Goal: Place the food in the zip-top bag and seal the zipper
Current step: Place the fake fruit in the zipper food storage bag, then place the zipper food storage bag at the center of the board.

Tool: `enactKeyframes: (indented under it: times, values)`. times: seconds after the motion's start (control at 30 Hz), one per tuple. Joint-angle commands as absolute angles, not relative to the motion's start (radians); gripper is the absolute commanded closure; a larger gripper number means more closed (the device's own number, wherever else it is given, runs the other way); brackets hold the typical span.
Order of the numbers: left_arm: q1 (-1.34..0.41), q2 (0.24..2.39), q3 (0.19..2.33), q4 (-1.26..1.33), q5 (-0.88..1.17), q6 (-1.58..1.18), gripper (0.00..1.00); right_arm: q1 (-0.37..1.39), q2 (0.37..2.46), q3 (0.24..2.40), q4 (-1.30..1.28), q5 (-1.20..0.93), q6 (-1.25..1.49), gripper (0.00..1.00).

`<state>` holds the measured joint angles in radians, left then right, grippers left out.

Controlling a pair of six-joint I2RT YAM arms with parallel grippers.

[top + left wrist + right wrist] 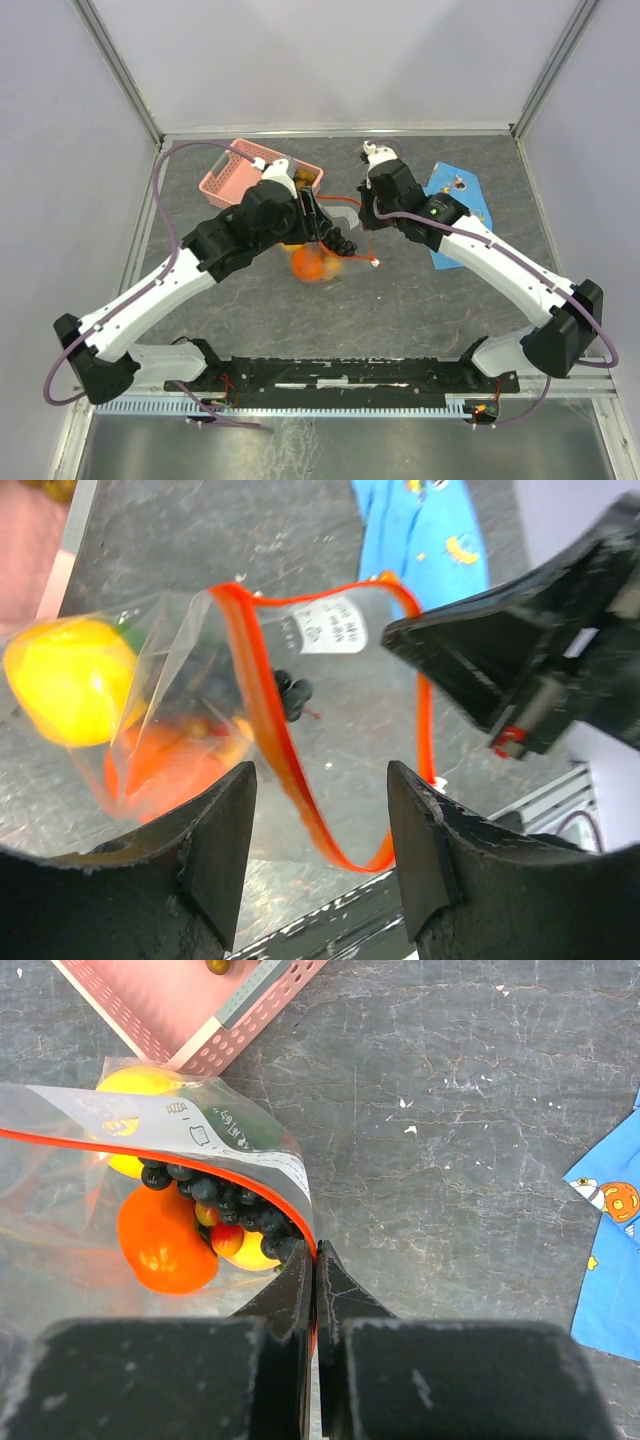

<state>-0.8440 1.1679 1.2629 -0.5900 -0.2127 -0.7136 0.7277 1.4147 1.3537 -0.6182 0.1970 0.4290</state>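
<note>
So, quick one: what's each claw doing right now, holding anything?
Left gripper: open, jaws either side of the zipper, not clamped.
Right gripper: shut on the zip-top bag at its red edge.

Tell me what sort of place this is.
Probably a robot lab test cell: plain pale panels box in a grey table, robot arms are bolted to a rail at its near edge, and the food is toy fruit.

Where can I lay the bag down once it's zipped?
Bare table runs between the zip-top bag and the black base rail. Crowded at centre: left gripper and right gripper meet the bag between the pink basket and blue cloth.
</note>
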Motion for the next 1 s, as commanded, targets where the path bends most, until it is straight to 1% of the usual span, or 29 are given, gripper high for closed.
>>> enactKeyframes:
  times: [0.0,0.07,0.1,0.17,0.23,0.27,0.33,0.43,0.53,0.67,0.87,0.9,0.93,0.97]
  values:
    - [-0.845,1.227,1.331,-0.667,-0.234,-0.726,0.39,0.729,1.375,1.404,-0.606,0.219,0.412,0.98]
    - [-0.845,1.245,1.334,-0.683,-0.241,-0.724,0.41,0.729,1.365,1.403,-0.611,0.228,0.408,0.98]
    - [-0.845,1.249,1.332,-0.683,-0.238,-0.725,0.44,0.730,1.359,1.401,-0.614,0.236,0.406,0.98]
    - [-0.845,1.257,1.335,-0.662,-0.204,-0.722,0.59,0.729,1.348,1.401,-0.624,0.255,0.398,0.98]
    - [-0.846,1.268,1.350,-0.629,-0.150,-0.712,0.81,0.729,1.334,1.411,-0.649,0.281,0.382,0.98]
    - [-0.846,1.278,1.365,-0.617,-0.123,-0.706,0.88,0.730,1.327,1.418,-0.664,0.298,0.372,0.98]
    - [-0.845,1.311,1.406,-0.615,-0.072,-0.690,0.96,0.730,1.308,1.434,-0.699,0.334,0.348,0.98]
    - [-0.846,1.349,1.458,-0.625,-0.027,-0.673,0.97,0.730,1.281,1.466,-0.749,0.376,0.306,0.98]
    - [-0.845,1.368,1.449,-0.623,-0.042,-0.663,0.97,0.730,1.263,1.474,-0.785,0.403,0.274,0.98]
    - [-0.842,1.415,1.438,-0.607,-0.045,-0.644,0.97,0.729,1.238,1.420,-0.787,0.463,0.276,0.98]
    - [-0.841,1.486,1.474,-0.611,-0.029,-0.618,0.97,0.730,1.199,1.333,-0.716,0.497,0.296,0.98]
    - [-0.841,1.486,1.479,-0.609,-0.029,-0.617,0.96,0.729,1.202,1.331,-0.716,0.497,0.296,0.98]
    - [-0.841,1.484,1.480,-0.606,-0.032,-0.614,0.92,0.730,1.205,1.329,-0.715,0.496,0.295,0.98]
    - [-0.839,1.480,1.480,-0.603,-0.037,-0.613,0.86,0.729,1.207,1.327,-0.711,0.498,0.296,0.98]
